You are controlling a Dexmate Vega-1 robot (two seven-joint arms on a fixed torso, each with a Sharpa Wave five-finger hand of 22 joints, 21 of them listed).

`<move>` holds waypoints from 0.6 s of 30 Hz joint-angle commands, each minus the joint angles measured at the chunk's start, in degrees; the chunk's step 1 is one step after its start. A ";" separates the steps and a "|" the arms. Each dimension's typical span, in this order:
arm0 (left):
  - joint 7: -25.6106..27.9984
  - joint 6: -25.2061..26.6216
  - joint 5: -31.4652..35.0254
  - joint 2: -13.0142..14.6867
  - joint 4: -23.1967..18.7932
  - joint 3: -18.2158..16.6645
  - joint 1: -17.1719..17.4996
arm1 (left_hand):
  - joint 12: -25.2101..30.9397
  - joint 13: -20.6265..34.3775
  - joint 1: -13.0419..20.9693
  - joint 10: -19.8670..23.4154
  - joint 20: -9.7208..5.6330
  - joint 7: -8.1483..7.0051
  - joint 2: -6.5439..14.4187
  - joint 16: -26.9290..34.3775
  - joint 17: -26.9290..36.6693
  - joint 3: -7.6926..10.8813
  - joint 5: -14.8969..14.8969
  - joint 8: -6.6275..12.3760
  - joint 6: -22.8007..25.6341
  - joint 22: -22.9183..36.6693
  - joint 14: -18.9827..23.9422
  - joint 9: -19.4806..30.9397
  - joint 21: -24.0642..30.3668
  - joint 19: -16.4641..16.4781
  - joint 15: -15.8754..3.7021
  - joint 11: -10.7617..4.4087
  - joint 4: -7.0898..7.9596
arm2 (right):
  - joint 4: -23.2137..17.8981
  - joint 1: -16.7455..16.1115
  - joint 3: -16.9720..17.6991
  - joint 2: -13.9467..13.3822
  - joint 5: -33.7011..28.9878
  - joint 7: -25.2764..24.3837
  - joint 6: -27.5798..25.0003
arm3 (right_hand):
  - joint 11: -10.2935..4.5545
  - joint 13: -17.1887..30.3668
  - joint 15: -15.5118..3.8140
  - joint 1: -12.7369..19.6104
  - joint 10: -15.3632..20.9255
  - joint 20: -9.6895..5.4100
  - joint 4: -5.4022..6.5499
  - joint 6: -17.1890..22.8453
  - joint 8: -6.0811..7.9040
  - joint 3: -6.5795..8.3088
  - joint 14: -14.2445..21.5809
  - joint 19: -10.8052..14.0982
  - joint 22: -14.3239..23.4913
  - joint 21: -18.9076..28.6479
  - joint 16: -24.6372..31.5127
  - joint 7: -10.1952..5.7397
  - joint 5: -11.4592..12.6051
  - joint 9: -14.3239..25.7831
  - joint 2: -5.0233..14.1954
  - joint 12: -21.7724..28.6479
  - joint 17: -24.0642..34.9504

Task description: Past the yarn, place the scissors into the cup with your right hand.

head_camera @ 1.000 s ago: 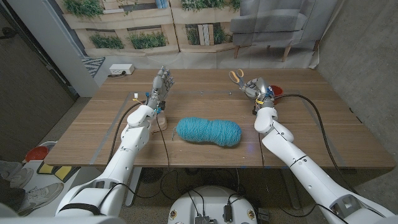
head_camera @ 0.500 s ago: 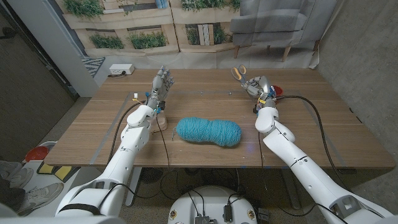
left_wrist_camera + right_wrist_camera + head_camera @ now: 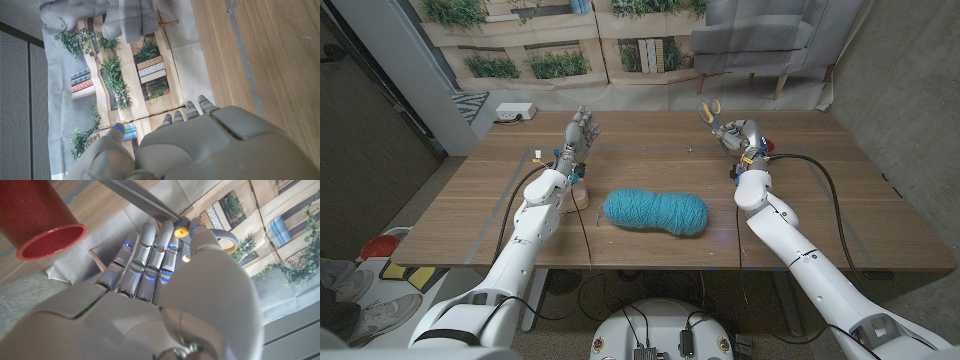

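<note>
right robot hand (image 3: 738,135) gripped scissors (image 3: 709,108), lifted past yarn (image 3: 655,211) | red cup (image 3: 42,217) close by on bench (image 3: 840,210) | drop-in left | left robot hand (image 3: 578,135) empty, fingers apart

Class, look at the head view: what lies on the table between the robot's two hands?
The head view shows only bare wood between the left hand and the right hand; the teal yarn lies nearer the robot, below that stretch.

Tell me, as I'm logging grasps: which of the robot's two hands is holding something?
The right hand, raised past the teal yarn, grips the orange-handled scissors. The left hand points forward, fingers extended, holding nothing.
</note>
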 commanded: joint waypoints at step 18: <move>0.14 0.02 -0.07 -0.10 -0.08 -0.12 -0.19 | 0.17 0.14 0.23 -8.53 0.05 0.05 0.15 0.26 0.25 -0.26 0.21 0.13 -6.41 0.13 -9.89 0.27 -0.21 -4.17 0.00 0.24 -0.16 | 5.68 1.83 5.42 2.33 11.27 0.55 10.46 | 0.00 0.34 -6.40 5.15 0.25 -0.34 0.84 3.33 2.93 2.66 -1.55 -0.54 0.75 1.64 0.80 -0.75 0.29 7.53 5.29 -0.21 0.14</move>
